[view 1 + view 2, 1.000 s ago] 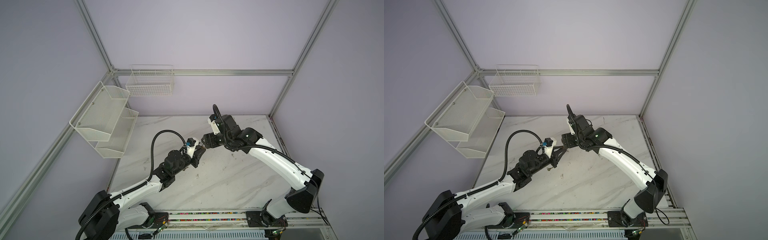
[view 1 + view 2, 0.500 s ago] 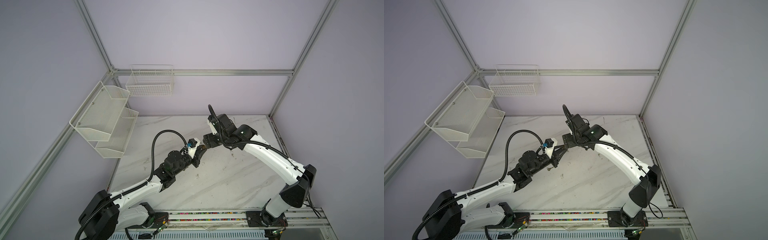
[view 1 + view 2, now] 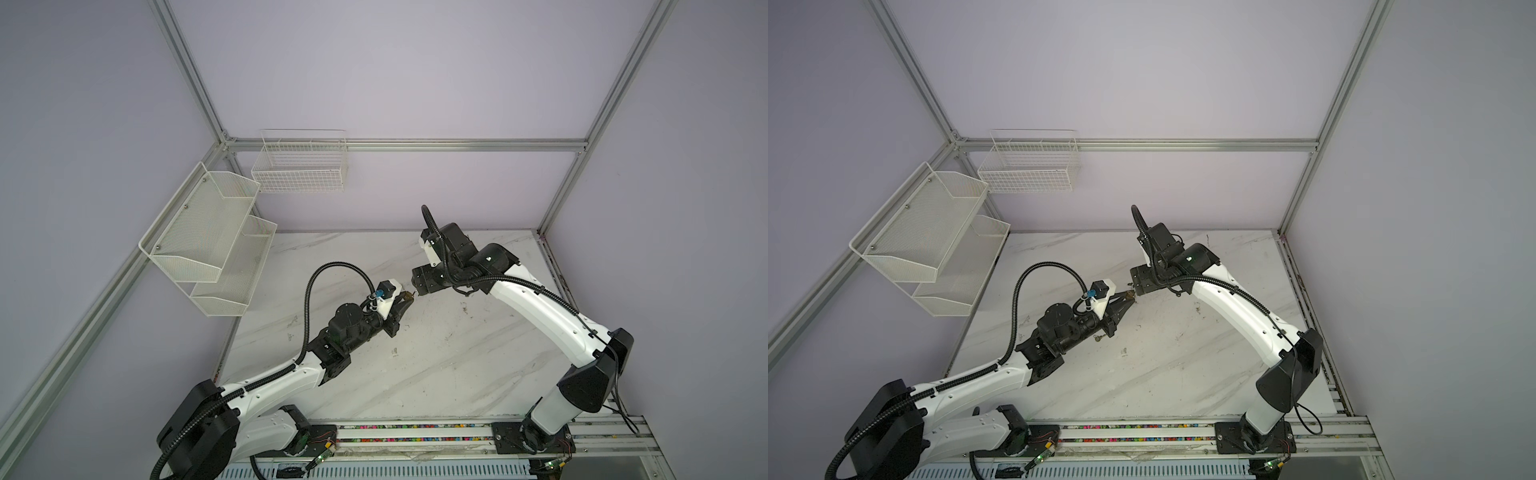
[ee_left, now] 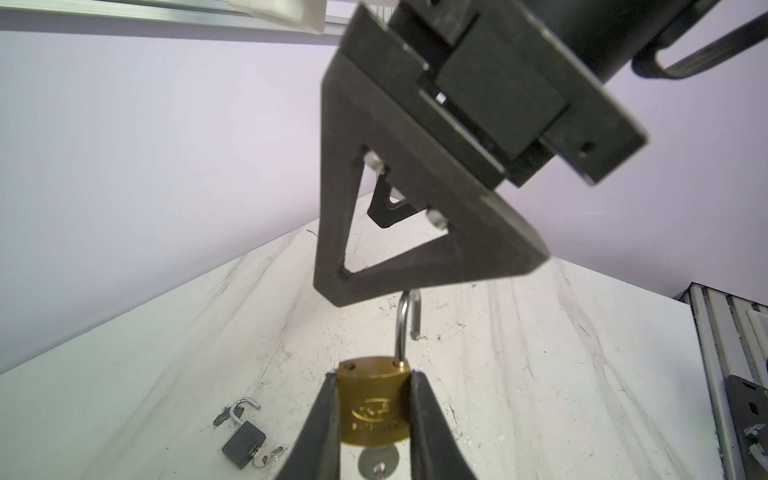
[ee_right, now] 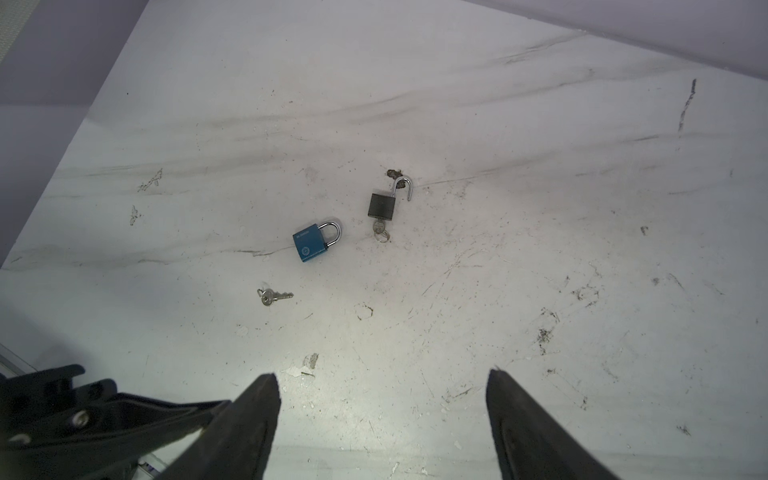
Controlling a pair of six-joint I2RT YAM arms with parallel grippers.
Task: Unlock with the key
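The left fingers (image 4: pixel 322 428) were clamped on the two sides of a brass padlock (image 4: pixel 372 409), which was held up off the bench (image 4: pixel 540 374). Its steel shackle (image 4: pixel 402 332) stood open, one leg seated in the body and the free end hanging clear. A key (image 4: pixel 377 462) sat in the keyway on the opposite end of the body. The brass face carried an embossed oval emblem with a line of letters beneath it, too blurred to read.

One black finger of the right fingers (image 4: pixel 415 257) hung just beyond the shackle and hid its bend; whether they touched could not be told. In the right wrist view the right fingers (image 5: pixel 249 424) stood wide apart with nothing between them. In both top views the two arms met tip to tip above the middle of the bench, the brass padlock a small glint between them (image 3: pixel 409 294) (image 3: pixel 1130 294).

On the bench lay a black padlock (image 5: pixel 381 206), its shackle open and a ringed key (image 5: pixel 379 229) in it. Just beside it lay a blue padlock (image 5: pixel 313 243) with its shackle shut; it bore white lettering along one edge and a round emblem, both too small to read. A loose key (image 5: pixel 272 296) lay near the blue padlock.
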